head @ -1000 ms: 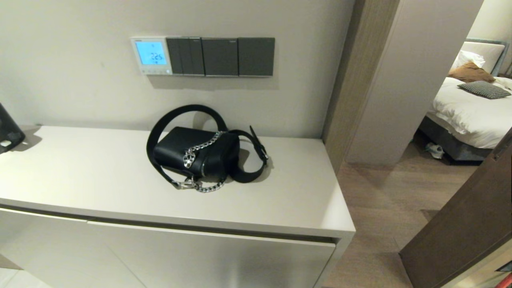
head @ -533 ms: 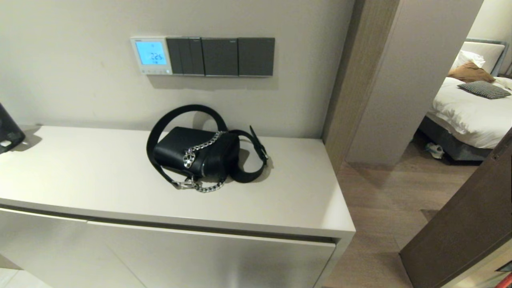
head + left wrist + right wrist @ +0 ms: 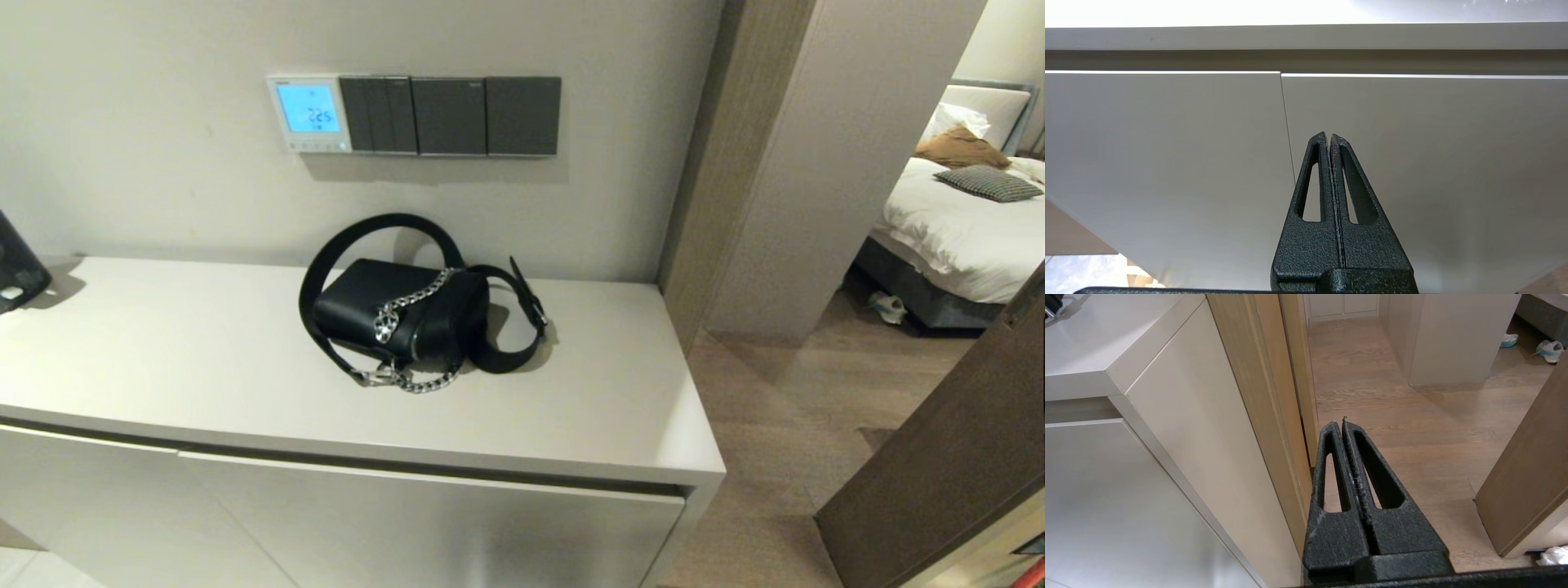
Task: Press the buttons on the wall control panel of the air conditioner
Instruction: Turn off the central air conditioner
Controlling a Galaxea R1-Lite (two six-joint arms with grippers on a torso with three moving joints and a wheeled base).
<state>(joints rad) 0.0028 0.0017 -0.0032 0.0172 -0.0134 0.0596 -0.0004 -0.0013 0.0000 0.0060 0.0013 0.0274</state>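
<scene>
The white wall control panel (image 3: 309,113) hangs on the wall above the cabinet, its screen glowing light blue with digits. Its row of tiny white buttons (image 3: 314,146) runs along the bottom edge. Neither gripper shows in the head view. My left gripper (image 3: 1329,135) is shut and empty, low in front of the cabinet doors. My right gripper (image 3: 1340,423) is shut and empty, low beside the cabinet's right end, over the wooden floor.
Three dark grey switch plates (image 3: 451,115) sit right of the panel. A black handbag (image 3: 400,313) with chain and strap lies on the cabinet top (image 3: 163,359) below. A dark object (image 3: 16,265) stands at the far left. A brown door (image 3: 955,457) is at the right.
</scene>
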